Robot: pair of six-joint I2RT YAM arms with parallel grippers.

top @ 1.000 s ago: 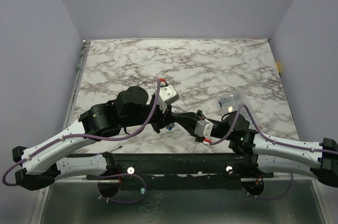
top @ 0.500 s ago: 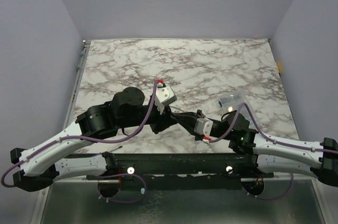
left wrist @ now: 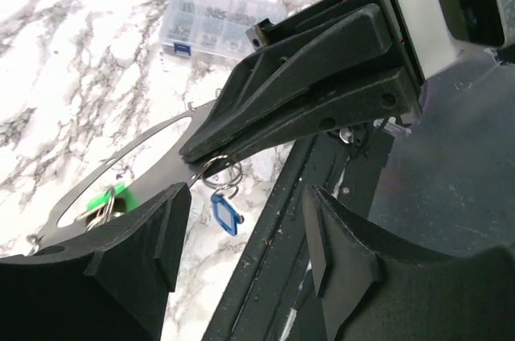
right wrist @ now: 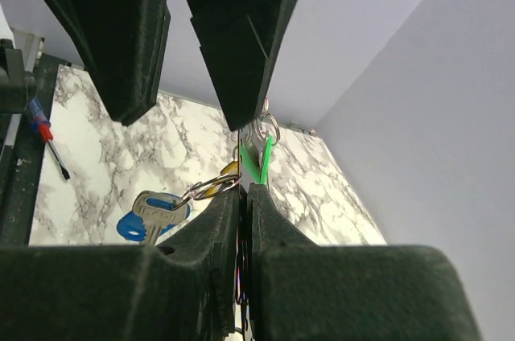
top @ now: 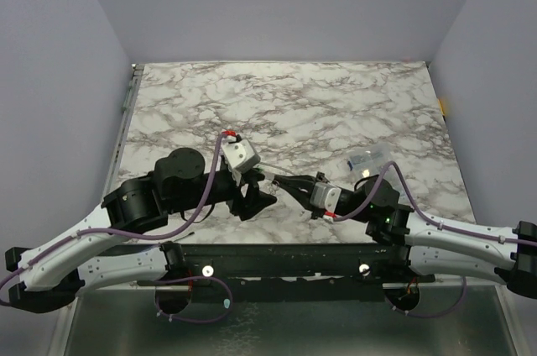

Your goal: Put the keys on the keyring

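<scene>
The keyring (left wrist: 149,170) is a flat grey hoop held edge-on above the table's near edge, with my right gripper (left wrist: 193,149) shut on its rim. In the right wrist view the shut right gripper (right wrist: 244,190) pinches the ring's edge. A green key (right wrist: 259,160), a yellow key (right wrist: 230,169) and a blue key (right wrist: 151,214) hang from it by small split rings. The green key (left wrist: 105,200) and blue key (left wrist: 226,215) also show in the left wrist view. My left gripper (left wrist: 245,200) stands open just short of the ring, holding nothing. Seen from above, the left gripper (top: 256,198) faces the right gripper (top: 287,181).
A clear plastic box (top: 367,159) of small parts lies on the marble table (top: 294,104) to the right, also seen as the box (left wrist: 213,23) behind the ring. A screwdriver (right wrist: 44,136) lies by the black front rail (top: 268,255).
My left gripper has opened from shut and drawn back to the left, away from the ring. The right gripper keeps its grip and has barely moved.
</scene>
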